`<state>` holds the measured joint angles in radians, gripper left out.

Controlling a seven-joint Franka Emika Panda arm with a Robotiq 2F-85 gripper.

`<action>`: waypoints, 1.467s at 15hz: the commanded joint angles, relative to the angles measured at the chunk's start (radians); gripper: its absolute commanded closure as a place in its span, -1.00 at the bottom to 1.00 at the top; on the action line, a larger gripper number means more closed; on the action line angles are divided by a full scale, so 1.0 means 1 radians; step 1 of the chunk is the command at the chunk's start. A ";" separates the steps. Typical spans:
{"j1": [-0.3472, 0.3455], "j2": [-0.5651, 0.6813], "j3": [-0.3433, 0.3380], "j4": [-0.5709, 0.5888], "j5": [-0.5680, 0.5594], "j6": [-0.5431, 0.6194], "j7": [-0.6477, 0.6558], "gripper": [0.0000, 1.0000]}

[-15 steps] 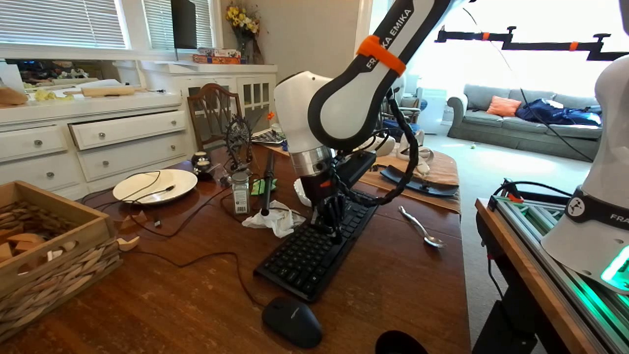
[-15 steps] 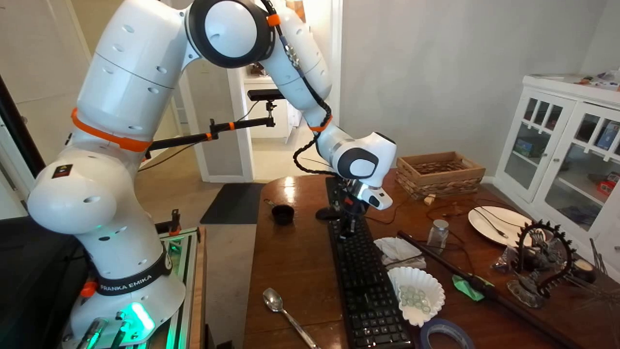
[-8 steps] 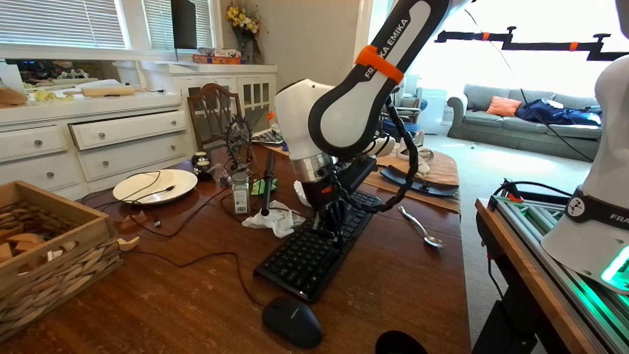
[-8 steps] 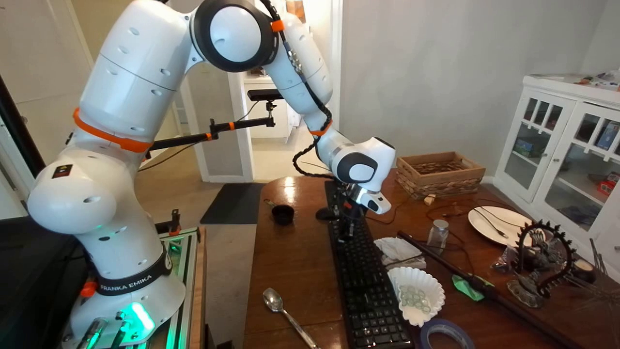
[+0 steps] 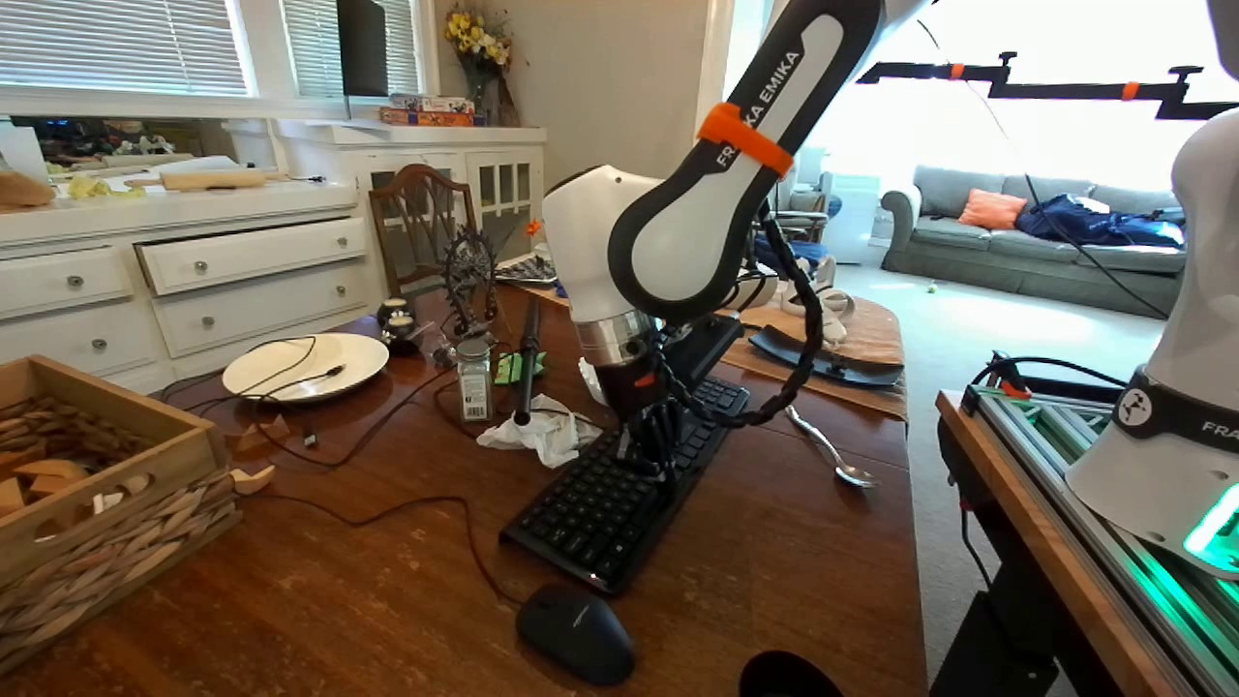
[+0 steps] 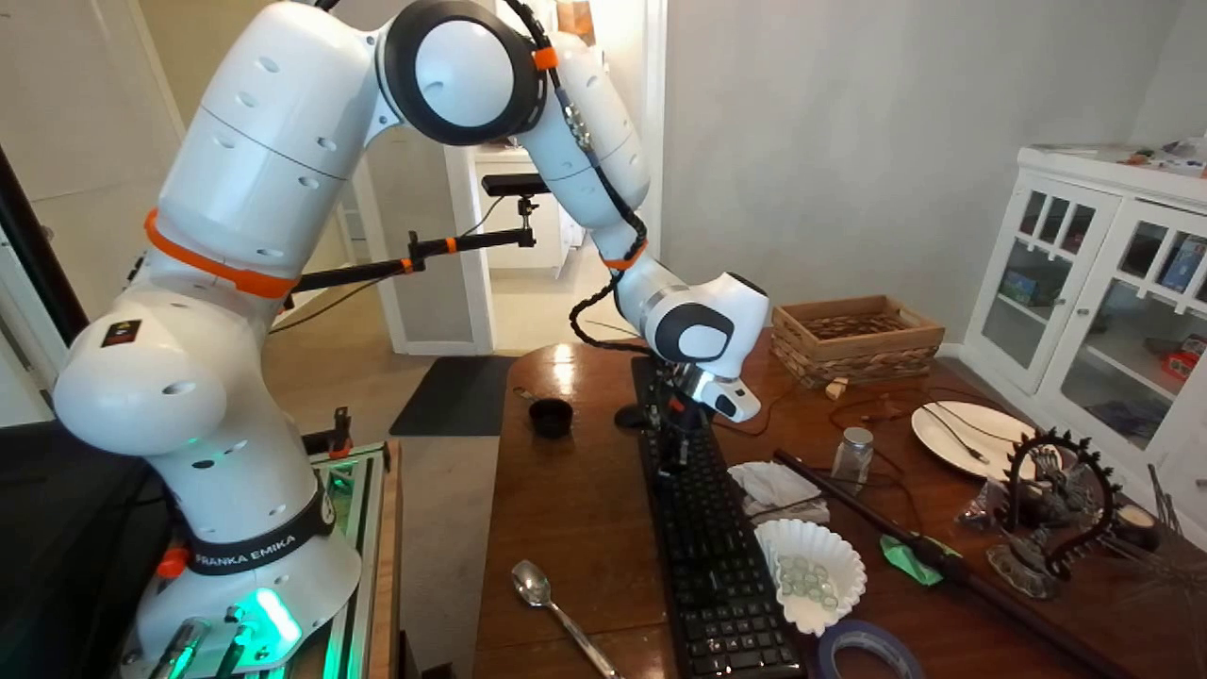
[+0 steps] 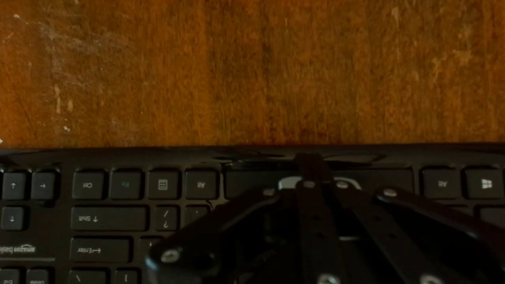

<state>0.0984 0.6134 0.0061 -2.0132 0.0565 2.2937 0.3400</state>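
Observation:
A black keyboard lies flat on the wooden table in both exterior views [image 5: 581, 523] [image 6: 721, 575]. The wrist view shows it upside down [image 7: 108, 219], with its space bar [image 7: 252, 183] under my gripper. My gripper [image 7: 311, 159] is shut with its fingertips together and nothing visible between them. It points down over the middle of the space bar, near the keyboard's front edge. In both exterior views the gripper [image 5: 666, 472] [image 6: 668, 466] is at the key surface; I cannot tell for certain whether it touches. A black mouse [image 5: 576, 634] lies off the keyboard's end.
A spoon [image 6: 566, 613] lies beside the keyboard. Along its other side are a white cloth [image 5: 547, 431], a fluted white bowl [image 6: 839, 566] with glass beads, a jar [image 6: 853, 457] and a black rod [image 5: 528, 363]. A basket [image 6: 853, 354], plate [image 5: 305, 373] and black cup [image 6: 550, 418] stand farther off.
The arm and wrist have lowered, bringing the gripper down to the keys. A small light spot shows at the keyboard's near corner that did not show one second ago.

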 commanded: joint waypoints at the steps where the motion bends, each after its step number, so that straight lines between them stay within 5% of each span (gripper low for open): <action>1: 0.003 0.029 -0.004 0.017 0.009 0.015 -0.023 1.00; 7: 0.036 -0.056 0.001 -0.033 0.004 0.009 0.006 1.00; 22: 0.026 -0.009 -0.011 0.113 -0.019 -0.007 -0.060 1.00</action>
<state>0.1317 0.5748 -0.0120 -1.9381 0.0434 2.2937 0.3094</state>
